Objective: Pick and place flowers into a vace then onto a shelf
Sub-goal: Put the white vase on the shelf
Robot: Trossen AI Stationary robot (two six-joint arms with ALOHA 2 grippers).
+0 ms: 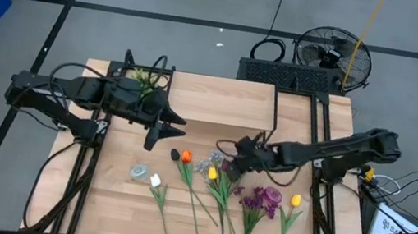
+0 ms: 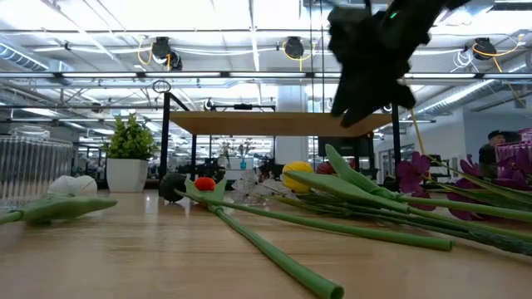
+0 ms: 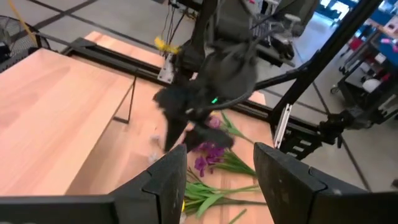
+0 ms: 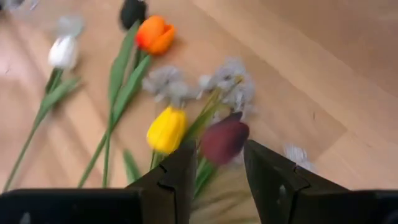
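Though both jaws gape empty, right gripper (image 1: 229,158) above flowers (image 1: 219,187), stems cut off; left gripper (image 1: 176,128) aloft.

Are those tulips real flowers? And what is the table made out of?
The tulips, like the orange tulip and the yellow tulip, look fake: probably plastic or fabric, since the petals are smooth and even and the stems look thick, uniform and tube-like. The table looks like light wood with a matte finish; you can see long planks and grain lines.
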